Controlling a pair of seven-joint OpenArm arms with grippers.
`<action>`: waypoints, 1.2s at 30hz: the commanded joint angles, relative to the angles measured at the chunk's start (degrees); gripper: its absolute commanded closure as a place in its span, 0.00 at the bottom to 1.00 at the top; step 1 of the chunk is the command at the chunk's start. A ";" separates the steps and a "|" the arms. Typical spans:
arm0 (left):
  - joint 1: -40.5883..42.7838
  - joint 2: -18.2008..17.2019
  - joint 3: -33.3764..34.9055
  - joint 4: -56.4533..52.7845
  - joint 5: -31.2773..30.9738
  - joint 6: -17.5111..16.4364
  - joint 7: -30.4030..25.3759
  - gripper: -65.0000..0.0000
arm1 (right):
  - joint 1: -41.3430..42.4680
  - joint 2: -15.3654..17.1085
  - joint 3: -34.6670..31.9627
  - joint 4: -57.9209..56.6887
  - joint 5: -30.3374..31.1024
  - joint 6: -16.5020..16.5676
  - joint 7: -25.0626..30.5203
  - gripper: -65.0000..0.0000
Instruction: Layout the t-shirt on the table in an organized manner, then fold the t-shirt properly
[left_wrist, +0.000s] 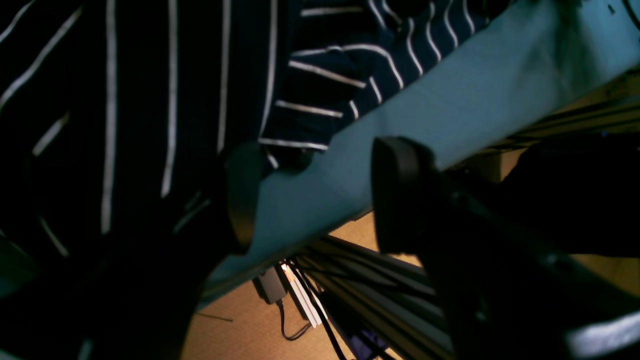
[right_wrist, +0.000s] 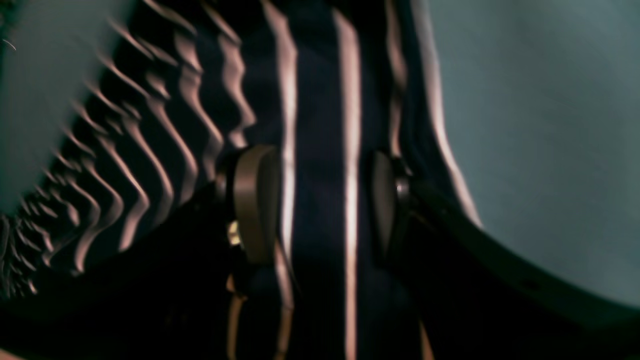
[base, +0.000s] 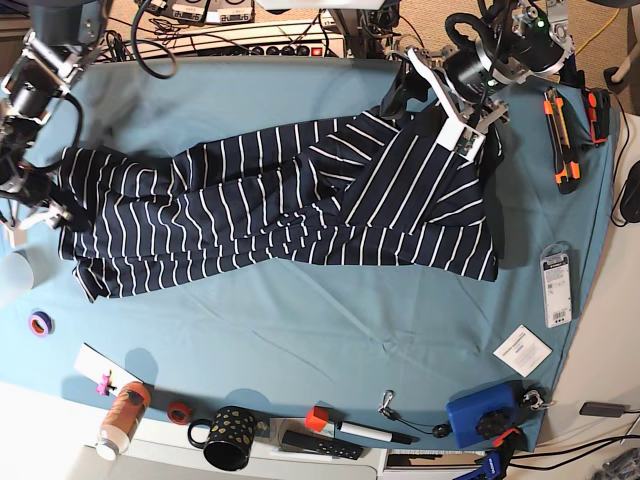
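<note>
Both grippers spread, seemingly holding nothing; t-shirt lies stretched across table.

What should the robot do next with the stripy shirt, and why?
Probably close the right gripper on the t-shirt: its fingers stand open with striped cloth between them. The shirt lies bunched and wrinkled across the table, so gripping that end lets the arms pull it flat.

Navy white-striped t-shirt stretched lengthwise across teal-covered table, rumpled and twisted mid-body, one end bunched near left edge, other flatter at right.
</note>
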 joint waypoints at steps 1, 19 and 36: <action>0.20 -0.02 0.00 0.92 -0.83 -0.26 -1.25 0.46 | 1.01 0.31 0.11 0.46 -0.81 0.31 0.28 0.56; 0.17 -0.04 0.00 0.92 -0.87 -0.26 -1.27 0.46 | 2.60 -6.49 0.00 0.52 -4.59 0.09 -0.42 0.92; 0.15 -0.02 0.00 0.92 -1.05 -0.26 -2.73 0.46 | 6.23 4.52 0.07 7.67 -18.64 -2.29 7.82 1.00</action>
